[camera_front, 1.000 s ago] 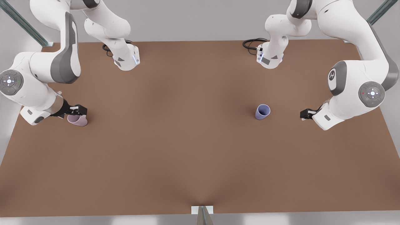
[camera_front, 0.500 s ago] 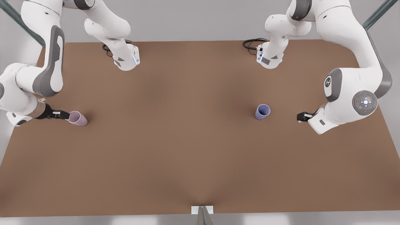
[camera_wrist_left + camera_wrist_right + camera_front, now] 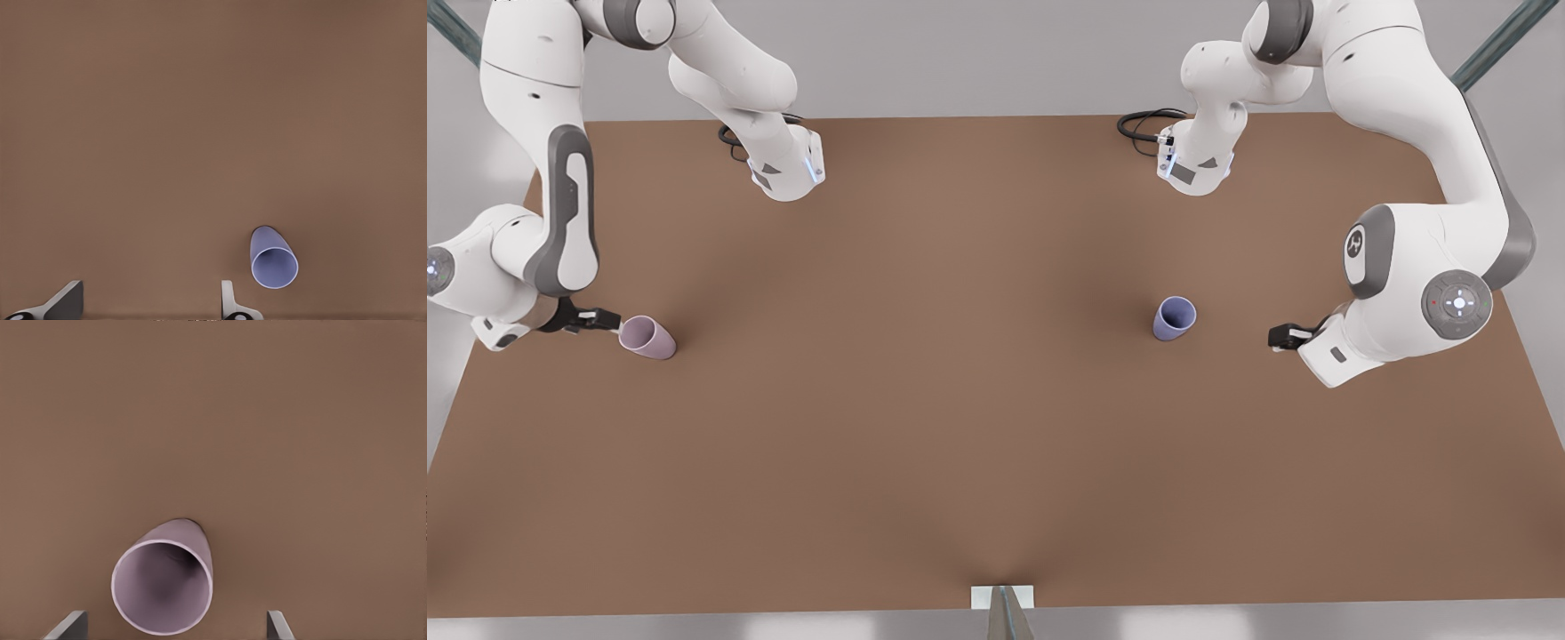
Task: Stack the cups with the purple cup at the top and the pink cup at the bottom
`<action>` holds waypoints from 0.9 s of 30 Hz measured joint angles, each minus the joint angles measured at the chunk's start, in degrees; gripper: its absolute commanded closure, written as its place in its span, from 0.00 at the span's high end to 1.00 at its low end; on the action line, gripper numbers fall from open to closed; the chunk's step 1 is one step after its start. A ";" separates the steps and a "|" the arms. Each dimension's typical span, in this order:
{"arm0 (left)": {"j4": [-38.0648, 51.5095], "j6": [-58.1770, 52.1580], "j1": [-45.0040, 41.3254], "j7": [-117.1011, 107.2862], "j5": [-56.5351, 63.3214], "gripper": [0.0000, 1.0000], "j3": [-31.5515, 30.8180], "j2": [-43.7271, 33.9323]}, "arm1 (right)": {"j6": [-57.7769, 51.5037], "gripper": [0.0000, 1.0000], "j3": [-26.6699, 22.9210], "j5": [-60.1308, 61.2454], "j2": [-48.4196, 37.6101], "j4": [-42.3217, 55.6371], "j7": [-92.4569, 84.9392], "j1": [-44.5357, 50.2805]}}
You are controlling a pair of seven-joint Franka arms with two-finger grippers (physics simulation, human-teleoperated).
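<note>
Both jaws spread: right gripper (image 3: 609, 322) beside pink cup (image 3: 647, 338), left gripper (image 3: 1279, 337) apart from purple cup (image 3: 1174, 318). Straddle each cup's wall squarely before closing.

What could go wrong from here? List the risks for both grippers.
1. The open right gripper sits right beside the small pale pink tapered cup; pushing in off-centre could knock or slide it rather than grasp it.
2. In the left wrist view, the periwinkle purple tapered cup lies outside the open left gripper's finger gap, so a straight approach may clip it with one finger.
</note>
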 measured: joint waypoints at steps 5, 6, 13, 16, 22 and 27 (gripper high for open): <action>0.00 0.04 0.00 0.10 0.00 1.00 0.00 0.41 | 6.33 1.00 -0.09 -0.08 2.28 -1.87 -6.16 -1.24; 0.00 0.04 0.00 0.12 0.00 1.00 0.00 0.47 | 7.18 1.00 -0.10 -0.09 2.65 -2.05 -7.22 -1.40; 0.00 0.02 0.01 0.21 0.00 1.00 0.09 0.69 | 13.13 1.00 -0.10 0.16 4.21 -6.61 -13.18 -1.57; 0.00 0.02 0.01 0.24 0.00 1.00 0.16 0.84 | 15.29 1.00 -0.10 0.20 5.31 -7.63 -15.09 -1.66; 0.00 0.05 -0.03 0.29 0.00 1.00 0.25 0.96 | 17.69 0.73 -0.03 0.39 5.93 -8.94 -18.07 -1.71; 0.00 0.02 0.00 0.32 0.00 1.00 0.26 1.03 | 18.56 0.58 -0.03 0.58 6.30 -8.94 -19.92 -1.77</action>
